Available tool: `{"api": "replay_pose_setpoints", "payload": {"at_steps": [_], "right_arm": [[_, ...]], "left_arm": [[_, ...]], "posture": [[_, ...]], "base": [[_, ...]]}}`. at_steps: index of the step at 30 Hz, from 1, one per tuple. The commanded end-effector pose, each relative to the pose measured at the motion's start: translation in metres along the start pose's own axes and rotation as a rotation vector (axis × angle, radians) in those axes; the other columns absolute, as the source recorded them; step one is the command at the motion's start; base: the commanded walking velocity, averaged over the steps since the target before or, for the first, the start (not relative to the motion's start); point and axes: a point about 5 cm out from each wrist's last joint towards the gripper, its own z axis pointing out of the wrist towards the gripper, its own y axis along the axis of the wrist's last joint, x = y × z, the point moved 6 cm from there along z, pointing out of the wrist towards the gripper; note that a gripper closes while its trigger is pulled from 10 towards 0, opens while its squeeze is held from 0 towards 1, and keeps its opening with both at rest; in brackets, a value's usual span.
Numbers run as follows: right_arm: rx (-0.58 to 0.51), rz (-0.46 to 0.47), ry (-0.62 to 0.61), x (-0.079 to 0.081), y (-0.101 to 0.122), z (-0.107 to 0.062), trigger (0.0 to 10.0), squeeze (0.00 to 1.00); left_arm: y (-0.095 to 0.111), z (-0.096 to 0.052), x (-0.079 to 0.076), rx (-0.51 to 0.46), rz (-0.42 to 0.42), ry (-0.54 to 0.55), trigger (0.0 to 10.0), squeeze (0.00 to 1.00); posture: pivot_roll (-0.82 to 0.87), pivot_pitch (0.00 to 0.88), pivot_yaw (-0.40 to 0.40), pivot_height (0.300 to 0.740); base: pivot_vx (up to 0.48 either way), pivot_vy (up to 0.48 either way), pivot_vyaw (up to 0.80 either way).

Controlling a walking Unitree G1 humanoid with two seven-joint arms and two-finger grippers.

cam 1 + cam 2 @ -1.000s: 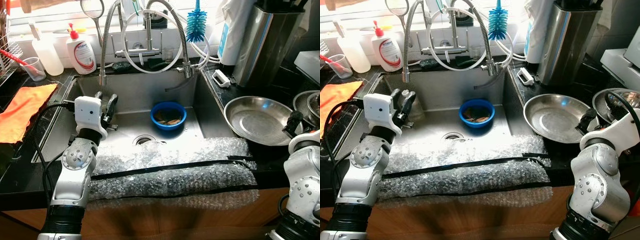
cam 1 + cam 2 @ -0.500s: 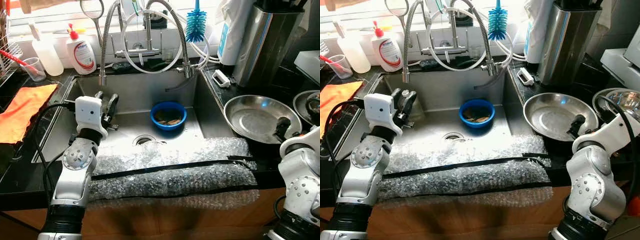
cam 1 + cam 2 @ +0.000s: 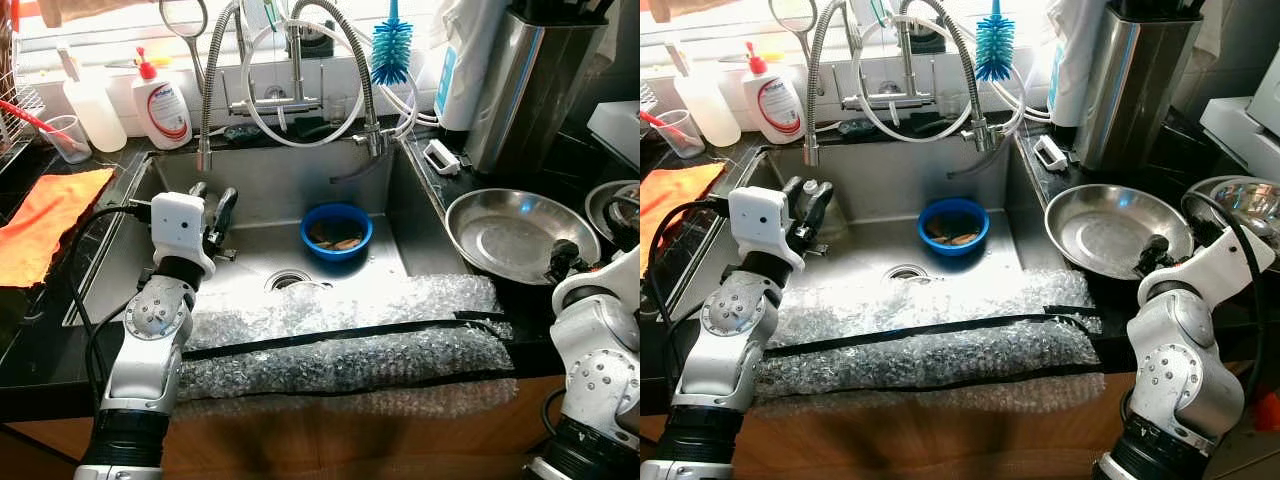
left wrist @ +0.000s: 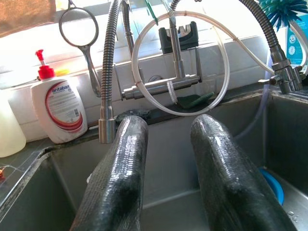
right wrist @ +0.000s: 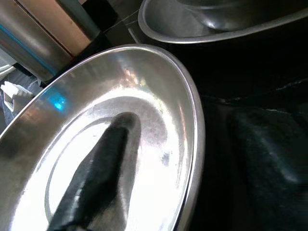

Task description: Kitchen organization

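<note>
Strong daylight is let in from the window [image 3: 100, 25] behind the sink [image 3: 260, 190], and the glass is washed out to white. Bright glare is seen on the bubble wrap [image 3: 340, 340] and on the steel pan [image 3: 1115, 228]. The black tabletop [image 3: 40, 330] is left dark. In the right wrist view, the near black finger [image 5: 96, 178] is blurred. The head views are kept sharp.
</note>
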Motion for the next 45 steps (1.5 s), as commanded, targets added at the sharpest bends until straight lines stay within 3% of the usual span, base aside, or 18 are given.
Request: {"api": "replay_pose_setpoints", "payload": {"at_steps": [1, 23, 26, 29, 31, 34, 35, 36, 37, 38, 41, 45], "right_arm": [[0.013, 0.008, 0.036, 0.013, -0.003, -0.001, 0.0, 0.00], [-0.036, 0.080, 0.067, 0.031, 0.000, 0.001, 0.0, 0.00], [-0.098, 0.118, 0.092, 0.037, 0.009, -0.001, 0.0, 0.00], [-0.197, 0.197, 0.156, 0.053, 0.025, -0.006, 0.0, 0.00], [-0.214, 0.209, 0.168, 0.057, 0.026, -0.006, 0.0, 0.00], [-0.191, 0.208, 0.223, 0.075, 0.017, -0.006, 0.0, 0.00], [-0.169, 0.198, 0.263, 0.088, 0.008, -0.007, 4.7, 0.00], [-0.162, 0.190, 0.281, 0.093, 0.004, -0.008, 4.7, 0.00], [-0.155, 0.185, 0.311, 0.101, 0.000, -0.009, 10.0, 0.00], [-0.148, 0.170, 0.347, 0.110, -0.006, -0.011, 10.0, 0.00], [-0.138, 0.168, 0.383, 0.117, -0.013, -0.013, 10.0, 0.00], [-0.170, 0.173, 0.453, 0.129, -0.010, -0.015, 10.0, 0.00]], "left_arm": [[0.003, 0.001, 0.003, -0.004, 0.030, -0.002, 10.0, 0.00], [0.010, 0.005, 0.000, -0.034, 0.049, -0.008, 10.0, 0.00], [0.012, 0.005, -0.002, -0.045, 0.068, -0.016, 10.0, 0.00], [0.014, 0.005, -0.004, -0.054, 0.090, -0.020, 10.0, 0.00], [0.016, 0.006, -0.004, -0.059, 0.095, -0.019, 10.0, 0.00], [0.019, 0.008, -0.002, -0.072, 0.103, -0.008, 10.0, 0.00], [0.020, 0.009, -0.002, -0.074, 0.105, -0.006, 10.0, 0.00], [0.020, 0.009, -0.002, -0.075, 0.106, -0.006, 10.0, 0.00], [0.020, 0.010, -0.002, -0.076, 0.107, -0.005, 10.0, 0.00], [0.021, 0.010, -0.002, -0.077, 0.109, -0.002, 10.0, 0.00], [0.021, 0.010, -0.001, -0.079, 0.112, 0.003, 10.0, 0.00], [0.025, 0.012, 0.002, -0.090, 0.117, 0.015, 10.0, 0.00]], "posture": [[-0.08, 0.000, 0.052, 0.740], [-0.07, 0.000, 0.050, 0.740], [-0.08, 0.000, 0.051, 0.740], [-0.07, 0.000, 0.051, 0.740], [-0.07, 0.000, 0.051, 0.740], [-0.08, 0.000, 0.056, 0.740], [-0.08, 0.000, 0.056, 0.740], [-0.08, 0.000, 0.056, 0.740], [-0.08, 0.000, 0.056, 0.740], [-0.06, 0.000, 0.049, 0.740], [-0.06, 0.000, 0.049, 0.740], [-0.06, 0.000, 0.046, 0.740]], "base": [[0.000, 0.000, 0.00], [0.000, 0.000, 0.00], [0.000, 0.000, 0.00], [0.000, 0.000, 0.00], [0.000, 0.000, 0.00], [0.000, 0.000, 0.00], [0.000, 0.000, 0.00], [0.000, 0.000, 0.00], [0.000, 0.000, 0.00], [0.000, 0.000, 0.00], [0.000, 0.000, 0.00], [0.000, 0.000, 0.00]]}}
